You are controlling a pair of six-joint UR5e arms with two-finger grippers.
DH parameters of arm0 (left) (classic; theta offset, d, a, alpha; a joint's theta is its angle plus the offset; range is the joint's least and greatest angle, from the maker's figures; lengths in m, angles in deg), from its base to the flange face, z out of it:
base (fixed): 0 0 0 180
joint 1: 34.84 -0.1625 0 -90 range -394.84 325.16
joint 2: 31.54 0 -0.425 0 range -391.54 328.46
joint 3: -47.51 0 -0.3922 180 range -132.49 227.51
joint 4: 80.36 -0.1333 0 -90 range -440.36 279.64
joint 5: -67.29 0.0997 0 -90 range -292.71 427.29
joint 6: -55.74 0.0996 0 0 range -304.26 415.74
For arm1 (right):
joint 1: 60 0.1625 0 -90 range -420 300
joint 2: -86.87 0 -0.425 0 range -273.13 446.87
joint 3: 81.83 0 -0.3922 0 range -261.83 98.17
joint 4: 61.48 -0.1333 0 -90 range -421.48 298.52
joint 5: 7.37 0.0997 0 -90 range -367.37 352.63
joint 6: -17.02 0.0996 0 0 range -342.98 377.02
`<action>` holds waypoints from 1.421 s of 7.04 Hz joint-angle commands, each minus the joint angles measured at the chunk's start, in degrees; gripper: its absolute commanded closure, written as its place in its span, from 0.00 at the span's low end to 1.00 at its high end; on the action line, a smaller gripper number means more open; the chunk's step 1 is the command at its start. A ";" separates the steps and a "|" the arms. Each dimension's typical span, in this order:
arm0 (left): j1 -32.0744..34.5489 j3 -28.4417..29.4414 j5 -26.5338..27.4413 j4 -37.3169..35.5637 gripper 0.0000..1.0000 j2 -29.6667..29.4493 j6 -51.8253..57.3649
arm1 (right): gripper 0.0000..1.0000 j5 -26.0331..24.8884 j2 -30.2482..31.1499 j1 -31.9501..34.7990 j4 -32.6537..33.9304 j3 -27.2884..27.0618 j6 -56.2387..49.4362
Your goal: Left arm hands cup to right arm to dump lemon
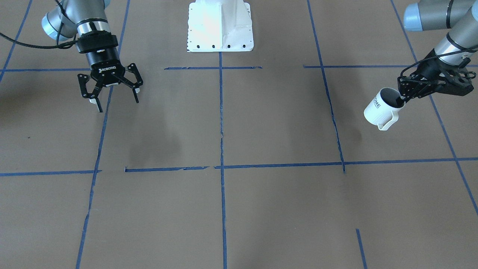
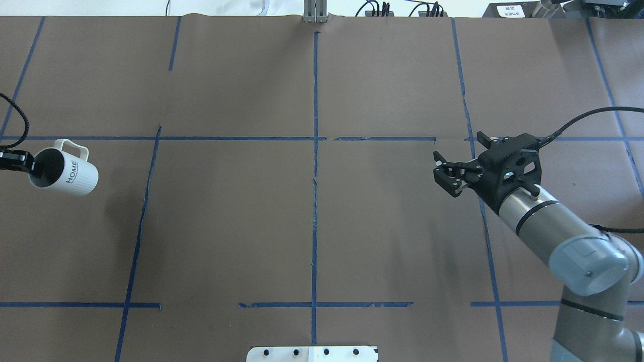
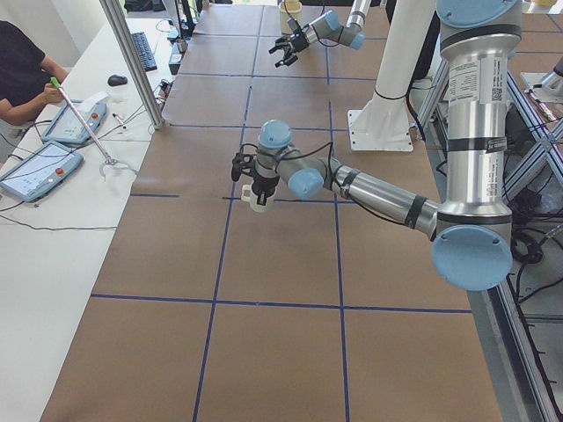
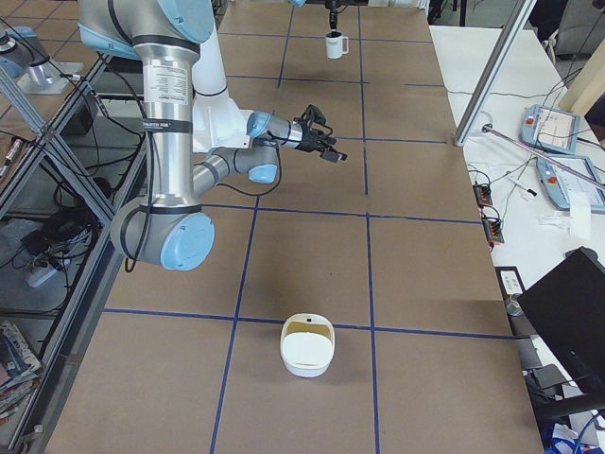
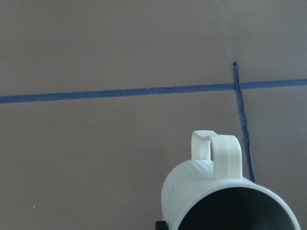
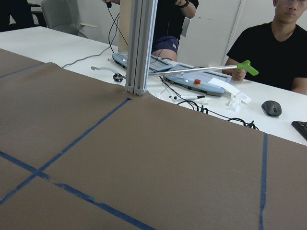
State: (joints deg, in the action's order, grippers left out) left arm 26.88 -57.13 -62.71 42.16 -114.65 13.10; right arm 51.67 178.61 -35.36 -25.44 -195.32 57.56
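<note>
Left station: the left gripper (image 1: 403, 98) is clenched on the rim of the cup (image 2: 65, 171), with one finger (image 1: 401, 99) inside the mouth and the other outside the wall. The cup hangs directly below this gripper, clear of the table (image 2: 226, 226). It casts a faint shadow on the brown cover beneath. In the far side view it sits roughly upright. Its handle (image 1: 386, 123) points away from the robot, and the lettering "HOME" faces the centre of the table. The inside of the cup reads dark in every view, and its contents cannot be made out.

Centre: the white base (image 1: 220, 26) stands between the two grippers, at the robot's edge of the table. Blue tape lines (image 2: 315, 176) divide the cover into squares.

Right station: the right gripper (image 2: 445, 173) is released, fingers spread wide with nothing between them. It hangs above the table with its tips pointing towards the centre, well apart from the cup.

Far right: a white bowl (image 4: 307, 345) rests on the table beyond the right gripper, towards the table's end and well apart from it.
</note>
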 commanded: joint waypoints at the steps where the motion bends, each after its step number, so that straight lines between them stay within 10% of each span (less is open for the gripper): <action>1: 0.94 4.95 -2.11 2.21 0.98 1.55 0.71 | 0.00 16.81 4.40 10.54 0.52 -2.52 -0.02; 3: 0.94 5.05 -2.20 2.20 0.67 4.00 0.63 | 0.00 27.71 5.89 17.36 0.70 -2.44 0.07; 4: 0.94 5.49 -1.93 2.20 0.01 4.01 0.37 | 0.00 31.54 6.60 20.42 2.36 -2.61 0.07; 7: 10.20 0.86 -6.47 2.21 0.00 6.03 0.80 | 0.00 61.74 5.38 44.63 16.83 -3.05 -3.51; 10: 18.22 -3.27 -9.66 -7.31 0.00 6.03 17.36 | 0.00 74.43 6.95 59.69 37.43 -2.88 -29.81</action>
State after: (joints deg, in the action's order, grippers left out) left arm 41.73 -58.25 -71.46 40.42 -108.68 23.70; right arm 121.03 185.03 18.30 2.13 -198.19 38.49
